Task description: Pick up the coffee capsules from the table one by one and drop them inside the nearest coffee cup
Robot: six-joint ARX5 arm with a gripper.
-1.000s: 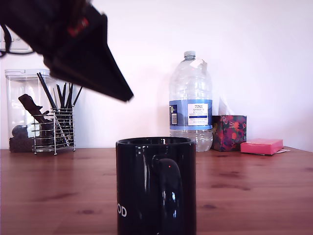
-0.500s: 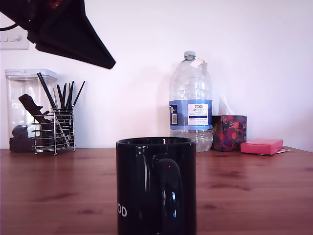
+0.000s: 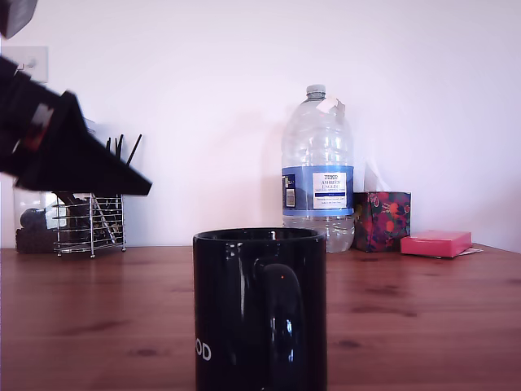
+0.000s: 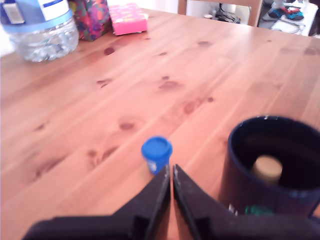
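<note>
Gripper [image 4: 171,172] hangs above the table [image 4: 200,75] with its jaws pressed together, empty. Just beyond its tips sits 1 blue capsule [image 4: 156,153], beside the black mug [image 4: 270,170]; 1 beige capsule [image 4: 266,169] lies inside that mug.

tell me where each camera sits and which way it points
Exterior view: low at table height, facing the wall across the table, the coffee cup close in front; the dark tool enters from its left.
Wrist view: on the arm, looking down over the nearly closed tool at a blue capsule and into the cup, a beige capsule inside.
Shared: cup, water bottle, pink box.
</note>
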